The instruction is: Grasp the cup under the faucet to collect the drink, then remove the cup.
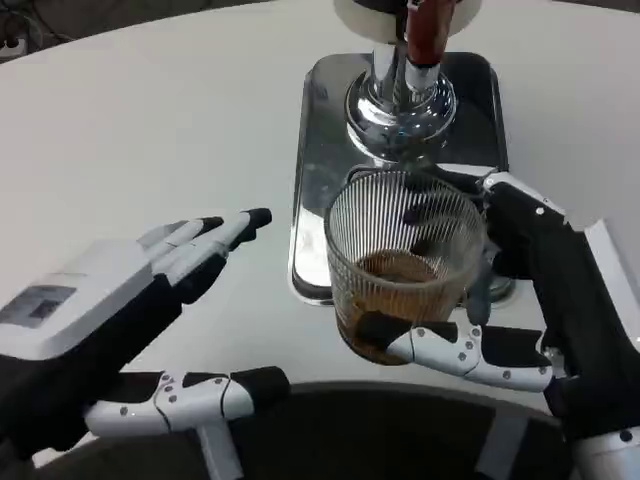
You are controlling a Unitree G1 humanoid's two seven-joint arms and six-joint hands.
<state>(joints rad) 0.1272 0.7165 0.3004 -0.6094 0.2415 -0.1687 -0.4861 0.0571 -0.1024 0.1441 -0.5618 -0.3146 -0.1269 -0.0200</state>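
The right hand (500, 300) grasps the cup (403, 265), a clear ribbed glass; the thumb presses the near side above the base, and the other fingers wrap around the far side, so the glass is held by its sides and also kept from tipping. The cup is upright, and it sits just in front of the faucet (402, 95), over the near edge of the metal tray (320, 150). Some brown drink (395, 275) lies in the bottom, so the collecting seems to have started, and the cup is far from full. It is difficult to tell whether the cup touches the tray or hangs a little above it. The spout appears to be behind the rim and not directly over the opening, which suggests that the cup is either being taken away or not well centred; the picture does not decide this. The left hand (130, 300) is held apart above the table (150, 120), released, with fingers spread and holding nothing; probably it waits because one hand is enough for this grasp. The tray is there to catch drops, so keeping the cup level matters most.
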